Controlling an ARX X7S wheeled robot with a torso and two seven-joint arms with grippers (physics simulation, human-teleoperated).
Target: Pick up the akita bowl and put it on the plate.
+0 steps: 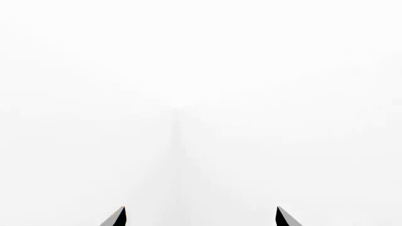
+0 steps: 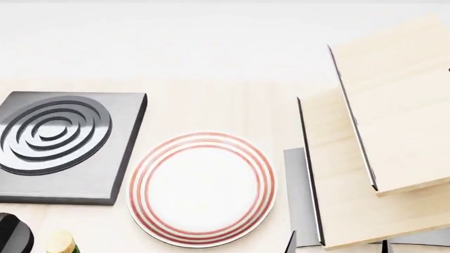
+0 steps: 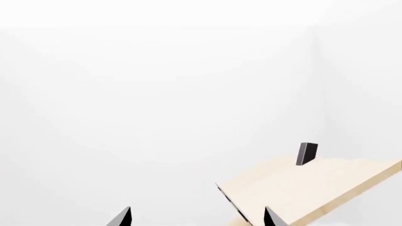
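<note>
Both grippers, left (image 1: 201,219) and right (image 3: 197,219), show only two dark fingertips set well apart, nothing between them.

From the head camera, left to right: a dark grey stove burner (image 2: 60,150) with rings, then just beside it the plate (image 2: 202,188), bare on the pale wooden table (image 2: 211,105), then tilted wooden shelves (image 2: 380,147). At the lower left edge sit a black object (image 2: 14,234) and what may be a cork (image 2: 60,243). I cannot find the akita bowl in any view.
</note>
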